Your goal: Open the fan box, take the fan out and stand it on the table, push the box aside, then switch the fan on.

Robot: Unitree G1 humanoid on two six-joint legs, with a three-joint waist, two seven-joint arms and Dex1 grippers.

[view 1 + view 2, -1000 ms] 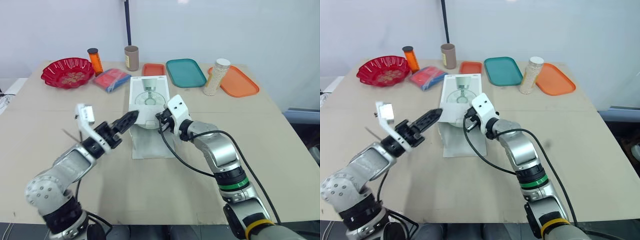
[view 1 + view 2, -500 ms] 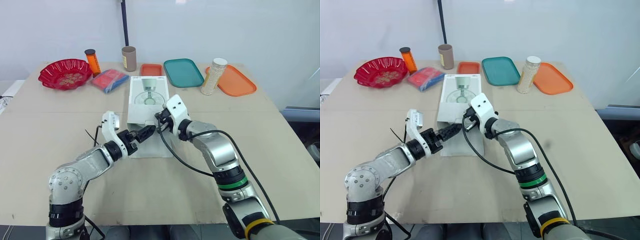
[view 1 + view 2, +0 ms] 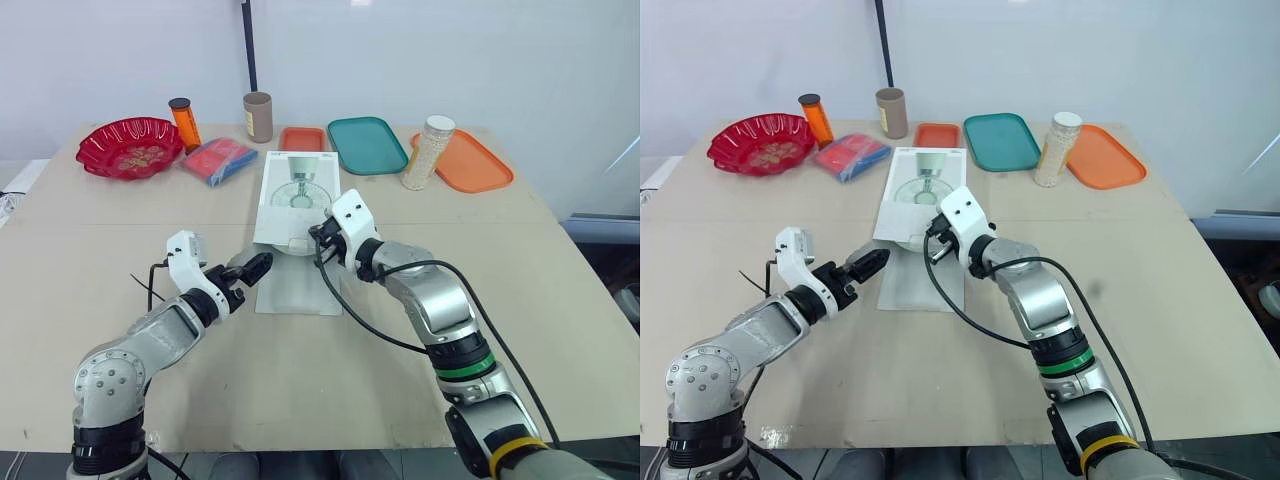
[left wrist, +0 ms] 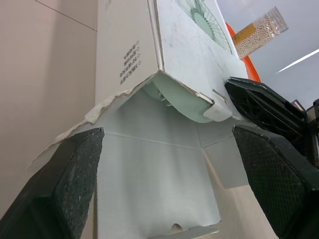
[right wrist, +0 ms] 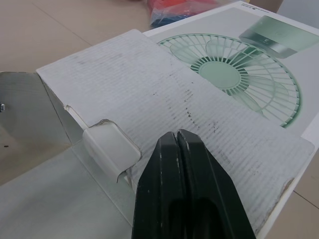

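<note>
The white fan box [image 3: 297, 195], printed with a green fan, lies flat at the table's centre. Its front flap [image 3: 297, 287] is folded down onto the table. Inside the open end, a pale green curved edge of the fan [image 4: 180, 103] peeks out. My right gripper [image 3: 321, 236] is shut, its fingertips [image 5: 177, 145] resting over the box's near right top corner with nothing seen between them. My left gripper [image 3: 256, 265] is open, just left of the flap, pointing at the opening; its fingers [image 4: 75, 169] stand wide apart.
Along the far edge stand a red bowl [image 3: 131, 146], an orange bottle [image 3: 185, 122], a brown cup [image 3: 260, 116], a blue-red packet [image 3: 220, 158], a small orange tray [image 3: 304, 139], a teal tray [image 3: 371, 144], a grain jar [image 3: 427, 152] and an orange tray [image 3: 468, 160].
My left gripper has drawn back leftward from the box opening, where it sat beside the right gripper half a second ago. The right gripper and the box have stayed put.
</note>
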